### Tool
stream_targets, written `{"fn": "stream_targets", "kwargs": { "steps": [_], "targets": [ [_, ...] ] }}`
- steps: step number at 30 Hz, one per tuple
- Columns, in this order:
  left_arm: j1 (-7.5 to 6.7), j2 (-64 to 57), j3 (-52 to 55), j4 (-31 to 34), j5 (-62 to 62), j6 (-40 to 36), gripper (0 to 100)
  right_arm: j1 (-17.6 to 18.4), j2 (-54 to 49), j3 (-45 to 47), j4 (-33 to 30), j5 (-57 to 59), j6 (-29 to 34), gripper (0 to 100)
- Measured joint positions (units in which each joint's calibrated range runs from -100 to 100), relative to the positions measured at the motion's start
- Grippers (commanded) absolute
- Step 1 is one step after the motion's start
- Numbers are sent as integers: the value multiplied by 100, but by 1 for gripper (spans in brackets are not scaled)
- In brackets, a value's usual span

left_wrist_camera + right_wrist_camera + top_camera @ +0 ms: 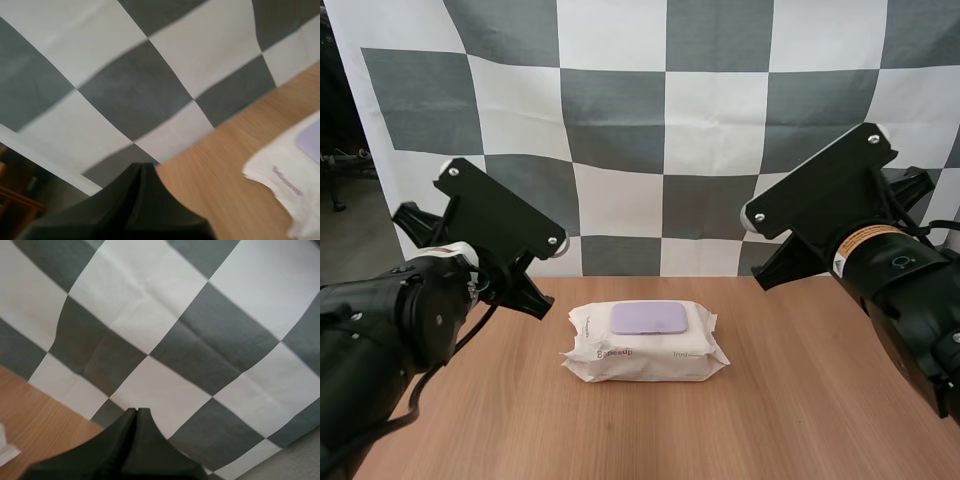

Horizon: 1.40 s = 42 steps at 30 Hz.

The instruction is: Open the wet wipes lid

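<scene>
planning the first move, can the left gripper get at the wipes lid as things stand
Probably yes: the lilac lid lies uncovered atop the wet wipes pack, with nothing between it and the shut left gripper.

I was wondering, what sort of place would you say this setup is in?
Most likely a robotics lab test bench: a wooden table flanked by my left tool and right tool, both shut, with one pack of wet wipes, lid closed, laid out centrally.
</scene>
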State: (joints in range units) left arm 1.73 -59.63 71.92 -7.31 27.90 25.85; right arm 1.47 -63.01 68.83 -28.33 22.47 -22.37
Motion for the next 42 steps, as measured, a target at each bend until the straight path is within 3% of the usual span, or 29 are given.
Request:
{"fn": "stream_targets", "kwargs": {
  "steps": [7,15,20,26,29,31,38,42],
  "targets": [
    [0,309,-241,-1167,1800,893,0,422,291,0,1216,1697,-1054,0],
    [9,587,-768,-2554,3840,2013,0,546,291,0,2225,2418,-2239,0],
    [201,1086,-854,-3310,5136,2297,0,600,291,0,2392,2433,-2954,0],
    [675,1238,-854,-3803,6389,2836,0,768,345,0,2687,2479,-3476,0],
    [1047,1266,-822,-3978,7024,3327,0,800,467,0,2833,2568,-3797,0],
    [1356,1410,-654,-4186,7200,3663,0,800,790,0,2893,2737,-4390,0],
    [2142,2322,-171,-4513,7200,4759,0,825,1033,0,3023,2580,-4589,0],
    [2310,2522,-171,-4555,7200,4942,0,831,1078,0,3045,2560,-4589,0]
  ]
}}
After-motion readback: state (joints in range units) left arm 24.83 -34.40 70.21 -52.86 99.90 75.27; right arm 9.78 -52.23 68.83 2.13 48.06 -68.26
